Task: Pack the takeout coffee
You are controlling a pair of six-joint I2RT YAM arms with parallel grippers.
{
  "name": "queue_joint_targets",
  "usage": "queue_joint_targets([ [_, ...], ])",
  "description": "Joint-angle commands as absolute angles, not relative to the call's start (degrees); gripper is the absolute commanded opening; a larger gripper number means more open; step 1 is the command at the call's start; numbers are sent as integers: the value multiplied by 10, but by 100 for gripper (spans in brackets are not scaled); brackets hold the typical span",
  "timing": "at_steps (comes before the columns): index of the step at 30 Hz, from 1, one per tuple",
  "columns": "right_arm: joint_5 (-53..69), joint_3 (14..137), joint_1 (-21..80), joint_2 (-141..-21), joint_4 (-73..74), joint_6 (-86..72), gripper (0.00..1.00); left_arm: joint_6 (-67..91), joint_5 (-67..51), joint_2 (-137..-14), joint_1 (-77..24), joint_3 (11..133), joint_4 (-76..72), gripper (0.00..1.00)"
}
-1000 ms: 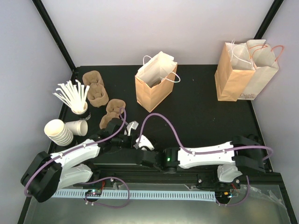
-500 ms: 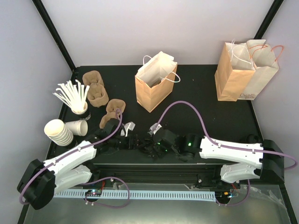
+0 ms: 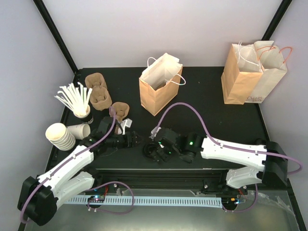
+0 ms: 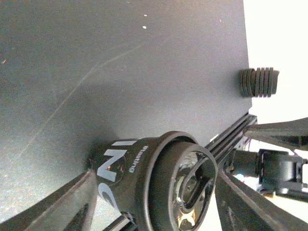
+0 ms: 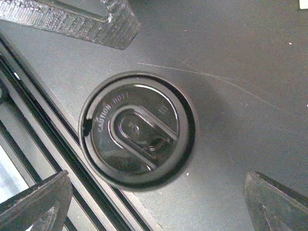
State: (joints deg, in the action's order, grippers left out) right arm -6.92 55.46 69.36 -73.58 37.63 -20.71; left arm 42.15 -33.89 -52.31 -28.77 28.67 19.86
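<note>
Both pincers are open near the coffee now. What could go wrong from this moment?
The coffee stands right beside the table edge; a nudge there might tip it off.
The left pincer and right pincer, both open, hang close around it, so they could collide when one closes.
The nearest bag stands a short way back; a weak grip might still spill on the way.

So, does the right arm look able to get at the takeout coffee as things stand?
Likely yes: the right gripper is open directly above the takeout coffee, with nothing over it. The left gripper, open around the cup's side, may crowd it.
</note>
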Motion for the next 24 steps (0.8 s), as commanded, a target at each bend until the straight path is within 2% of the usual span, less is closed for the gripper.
queue_joint_targets([
  [1, -70, 608, 692, -784, 420, -213, 100, 417, -365, -499, -258, 253, 218, 64],
  [4, -94, 620, 691, -792, 422, -269, 100, 427, -380, -490, -254, 221, 198, 57],
  [10, -136, 675, 687, -829, 491, -392, 96, 442, -409, -487, -250, 178, 155, 55],
  [17, -143, 697, 686, -833, 508, -468, 75, 436, -391, -452, -244, 163, 168, 55],
  [22, -140, 667, 674, -792, 470, -482, 76, 439, -374, -401, -240, 146, 168, 62],
  [23, -130, 665, 669, -789, 469, -482, 75, 443, -370, -391, -239, 141, 166, 66],
  [24, -123, 664, 665, -786, 468, -486, 73, 449, -366, -380, -236, 134, 164, 75],
])
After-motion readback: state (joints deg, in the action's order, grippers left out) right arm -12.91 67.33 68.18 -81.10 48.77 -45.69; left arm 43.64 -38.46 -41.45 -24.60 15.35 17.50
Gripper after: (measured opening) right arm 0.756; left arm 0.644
